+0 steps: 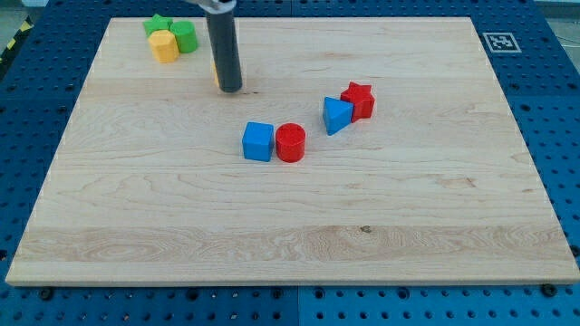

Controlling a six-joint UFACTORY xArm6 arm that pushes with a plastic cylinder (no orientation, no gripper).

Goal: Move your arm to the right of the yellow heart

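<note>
- Yellow heart: only an orange-yellow sliver shows, hidden behind the rod, upper left of the wooden surface.
- My tip sits touching or just beside its right side; can't tell which.
- No gripper on this rig, just the rod.
- Yellow block, green star, green block cluster at the view's top left.
- Mid-surface: blue cube beside red cylinder; blue triangle against red star.

board: pale wood, smooth, matt | rod: dark, slight sheen | red cylinder: smooth plastic look
</note>
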